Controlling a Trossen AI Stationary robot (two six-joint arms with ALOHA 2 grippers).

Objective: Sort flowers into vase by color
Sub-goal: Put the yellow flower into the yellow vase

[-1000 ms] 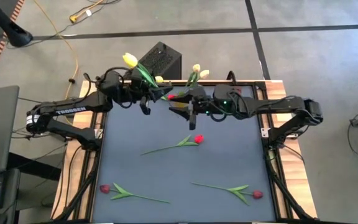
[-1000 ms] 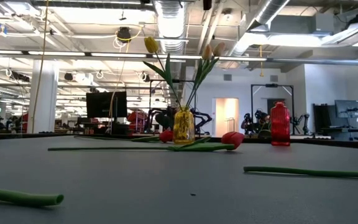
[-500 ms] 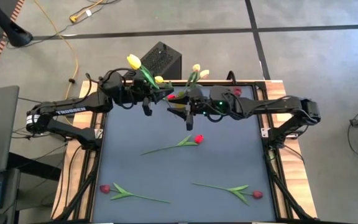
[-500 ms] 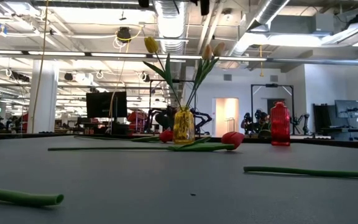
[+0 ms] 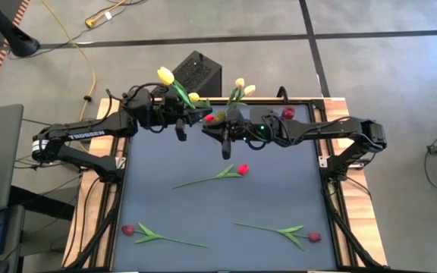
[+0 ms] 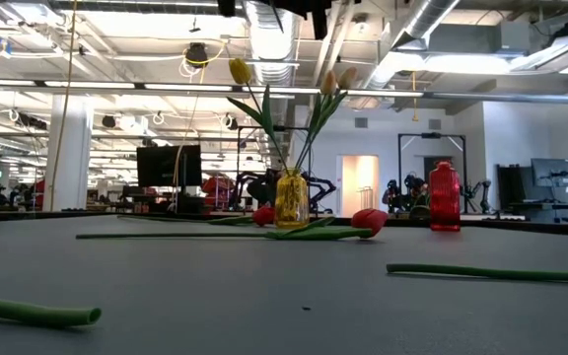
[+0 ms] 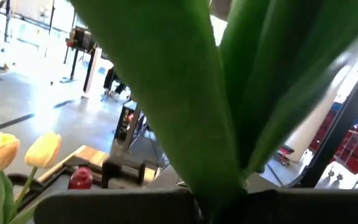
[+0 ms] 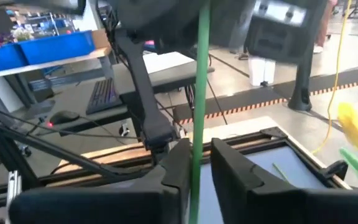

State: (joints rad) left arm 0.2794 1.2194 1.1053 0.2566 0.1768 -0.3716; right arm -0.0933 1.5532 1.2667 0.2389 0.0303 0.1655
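1. The table has a dark grey top framed in wood; four red tulips lie on it, one mid-table, two near the front edge, one near the far edge.
2. At the far edge stand a yellow vase holding pale tulips and a red vase.
3. Left gripper, jaws clamped on a yellow tulip, hovers there.
4. Right gripper: jaws closing around its green stem.
5. Beyond: an open workshop with bright ceiling lights.

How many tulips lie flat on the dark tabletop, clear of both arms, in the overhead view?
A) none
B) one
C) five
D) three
D: three red tulips lie there, one mid-table, one near the front left corner, one near the front right.
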